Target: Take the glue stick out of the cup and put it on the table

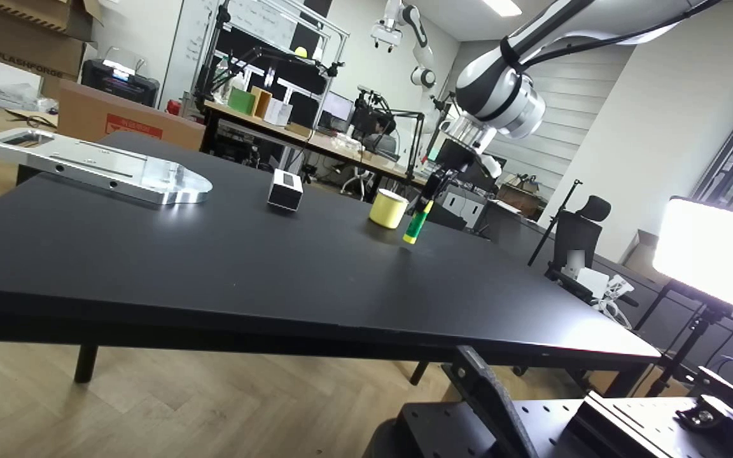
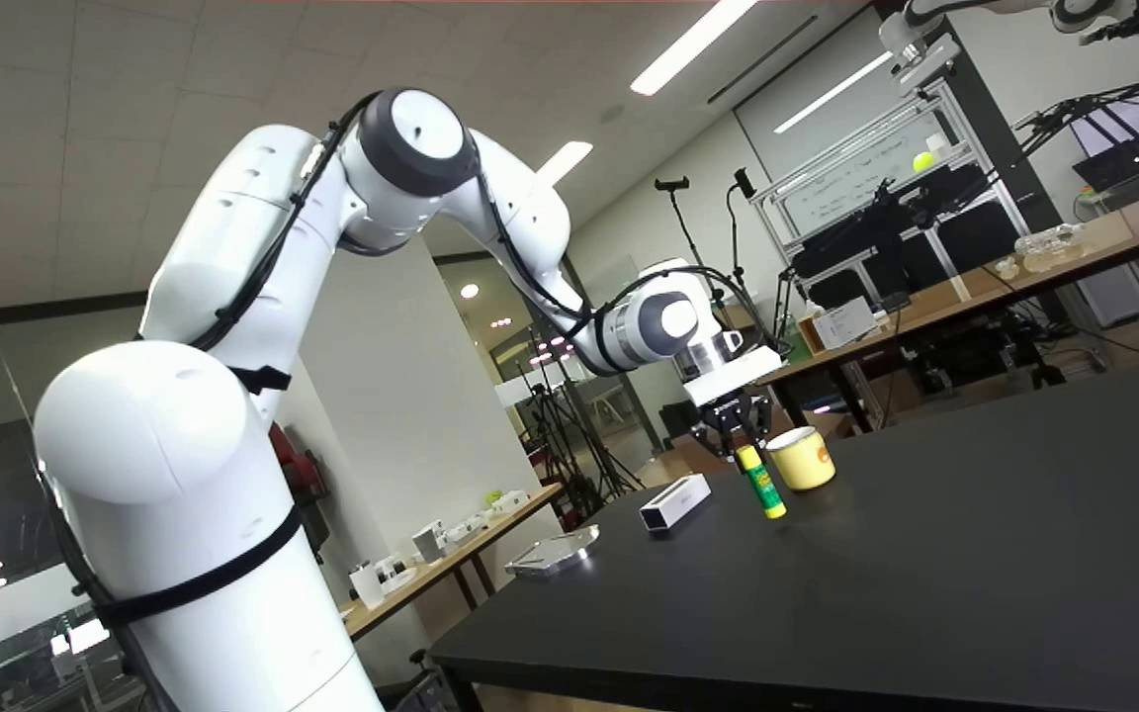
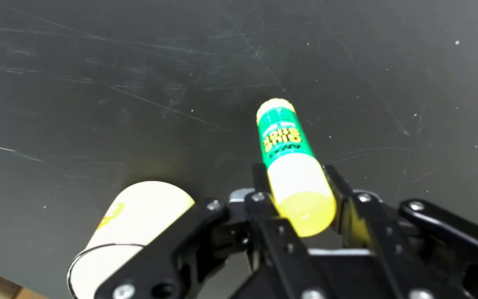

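Observation:
The glue stick (image 1: 415,227) is green with yellow ends, and it also shows in an exterior view (image 2: 763,485) and in the wrist view (image 3: 284,135). My gripper (image 3: 295,172) is shut on its yellow cap end. The stick is tilted, its lower end close above the black table (image 1: 245,267) with a small dark shadow below it. The yellow cup (image 1: 389,208) stands upright beside the stick, apart from it. The cup also shows in an exterior view (image 2: 802,460) and at the lower left of the wrist view (image 3: 143,211).
A white box with a dark open end (image 1: 286,189) stands on the table, also seen in an exterior view (image 2: 676,501). A silver metal plate (image 1: 99,165) lies at the table's edge. A bright lamp panel (image 1: 716,254) stands beside the table.

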Controlling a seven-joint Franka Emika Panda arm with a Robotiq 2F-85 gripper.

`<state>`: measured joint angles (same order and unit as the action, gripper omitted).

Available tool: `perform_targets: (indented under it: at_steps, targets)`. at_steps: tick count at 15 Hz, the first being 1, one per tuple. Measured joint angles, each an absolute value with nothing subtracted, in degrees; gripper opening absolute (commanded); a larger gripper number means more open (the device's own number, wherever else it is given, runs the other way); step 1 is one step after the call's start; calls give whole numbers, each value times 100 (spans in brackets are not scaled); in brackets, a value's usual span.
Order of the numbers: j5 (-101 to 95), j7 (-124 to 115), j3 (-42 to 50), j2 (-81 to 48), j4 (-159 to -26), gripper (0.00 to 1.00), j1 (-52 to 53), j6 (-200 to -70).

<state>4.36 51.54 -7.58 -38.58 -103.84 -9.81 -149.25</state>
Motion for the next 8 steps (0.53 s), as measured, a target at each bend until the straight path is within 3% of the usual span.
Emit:
perform_targets:
  at_steps: [6, 7, 8]
  targets:
    - [242, 5055, -750, -4107, -10186, 9, -955, -14925]
    - [214, 5039, -750, -4128, -10158, 13, -953, -14925]
    - [208, 5034, -750, -4142, -10132, 59, -951, -14923]
